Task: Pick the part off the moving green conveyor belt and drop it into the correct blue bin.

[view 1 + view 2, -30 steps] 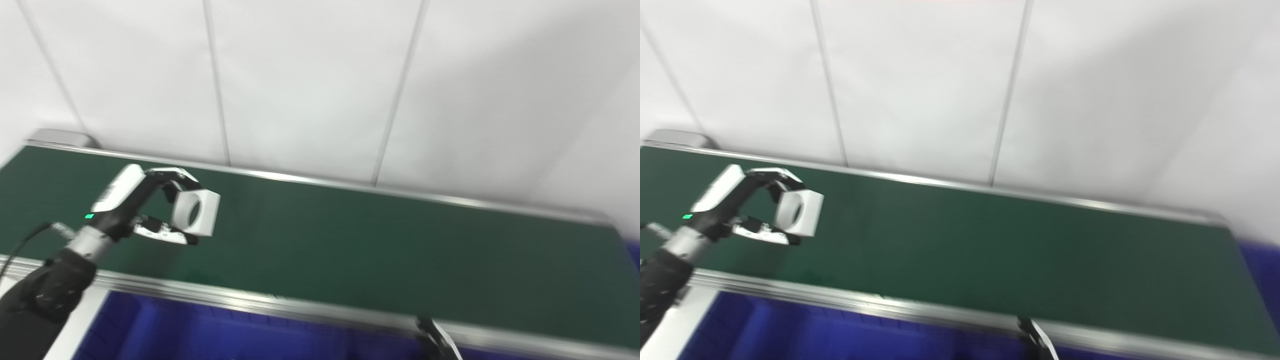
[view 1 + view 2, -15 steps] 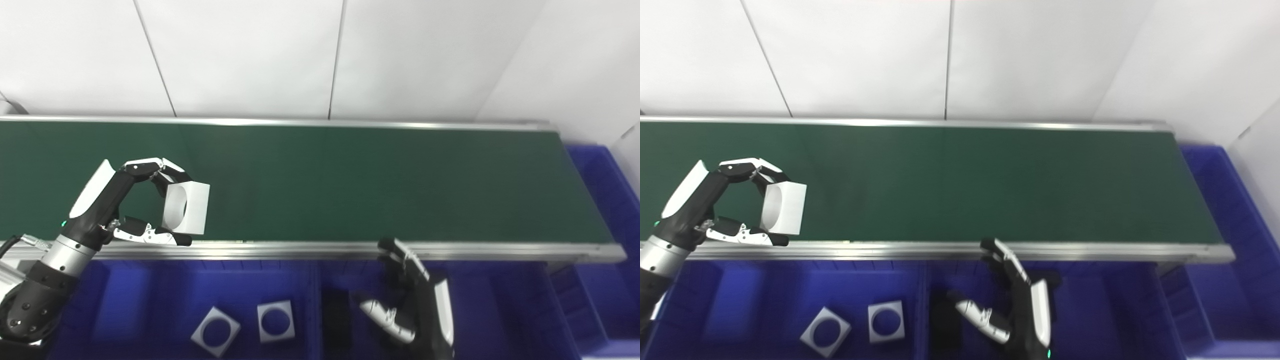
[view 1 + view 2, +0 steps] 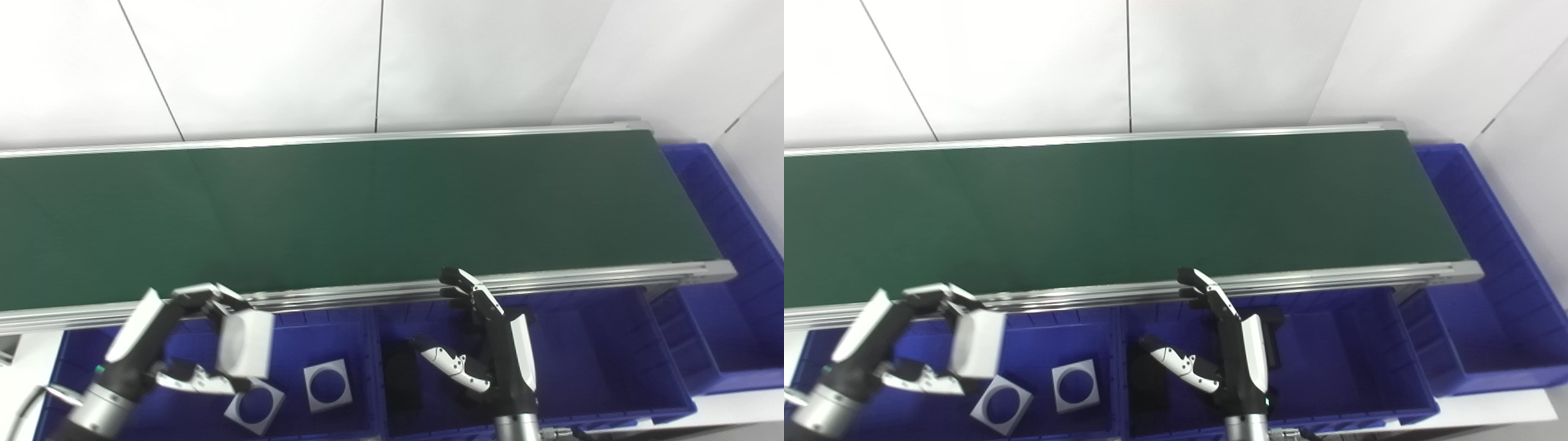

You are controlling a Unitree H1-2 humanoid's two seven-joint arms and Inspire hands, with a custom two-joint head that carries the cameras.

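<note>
My left hand (image 3: 165,346) is shut on a white square part (image 3: 245,343), pinched between fingers and thumb. It hangs over the left blue bin (image 3: 288,324), just in front of the green conveyor belt (image 3: 343,208). Two white square parts with round holes (image 3: 254,406) (image 3: 327,385) lie on that bin's floor. My right hand (image 3: 499,361) is open, fingers spread upward, over the middle blue bin (image 3: 582,349). Nothing lies on the belt.
The belt's aluminium front rail (image 3: 551,278) runs between belt and bins. Black parts (image 3: 401,383) lie in the middle bin. Another blue bin (image 3: 723,245) stands at the belt's right end. White wall panels rise behind.
The camera has tilted down and the bins have come into view. My left hand has carried the white part off the belt, toward me, to over the left bin. The right hand has kept its pose.
</note>
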